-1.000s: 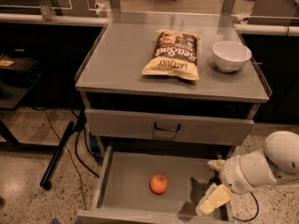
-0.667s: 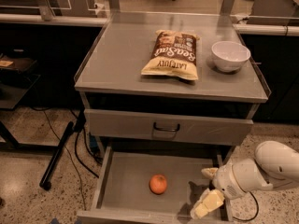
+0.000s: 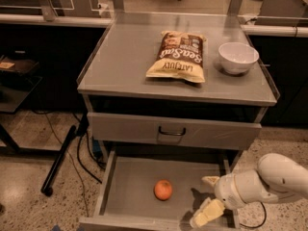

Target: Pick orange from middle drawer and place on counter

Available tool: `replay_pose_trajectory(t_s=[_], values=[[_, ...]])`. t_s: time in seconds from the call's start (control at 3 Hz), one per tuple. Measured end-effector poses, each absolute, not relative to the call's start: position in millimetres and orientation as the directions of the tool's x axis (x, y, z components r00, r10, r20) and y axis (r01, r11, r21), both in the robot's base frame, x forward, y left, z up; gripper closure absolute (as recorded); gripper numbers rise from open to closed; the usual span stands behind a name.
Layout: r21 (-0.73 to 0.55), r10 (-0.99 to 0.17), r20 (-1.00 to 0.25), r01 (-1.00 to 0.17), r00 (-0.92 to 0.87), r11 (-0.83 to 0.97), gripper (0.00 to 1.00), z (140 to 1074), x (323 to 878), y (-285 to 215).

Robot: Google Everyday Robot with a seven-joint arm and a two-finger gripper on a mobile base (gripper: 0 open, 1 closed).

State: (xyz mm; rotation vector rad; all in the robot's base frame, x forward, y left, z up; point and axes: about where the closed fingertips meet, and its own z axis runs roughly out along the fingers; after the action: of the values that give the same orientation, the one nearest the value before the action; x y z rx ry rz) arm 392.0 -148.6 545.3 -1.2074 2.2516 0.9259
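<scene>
Camera view: a round, matte orange (image 3: 163, 189) sits on the flat grey metal floor of the open middle drawer (image 3: 130, 186). The tool (image 3: 207, 197), pale fingers (image 3: 208, 213) spread and empty, hovers near its right.

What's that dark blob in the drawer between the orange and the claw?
Camera view: it is a shadow that the claw casts on the drawer floor. The claw hangs open at the drawer's right side, to the right of the orange. In the same view the counter is evenly lit, while the gap under it is dark.
</scene>
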Motion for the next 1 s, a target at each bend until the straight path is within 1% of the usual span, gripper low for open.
replay_pose_trajectory(t_s=[0.33, 0.67, 1.0], values=[[0.314, -0.505, -0.706, -0.859, -0.496, 0.404, 0.0, 515, 416, -134], [0.293, -0.482, -0.732, -0.861, -0.482, 0.415, 0.0, 500, 430, -132], [0.29, -0.48, -0.74, -0.867, -0.471, 0.404, 0.0, 494, 427, -124]])
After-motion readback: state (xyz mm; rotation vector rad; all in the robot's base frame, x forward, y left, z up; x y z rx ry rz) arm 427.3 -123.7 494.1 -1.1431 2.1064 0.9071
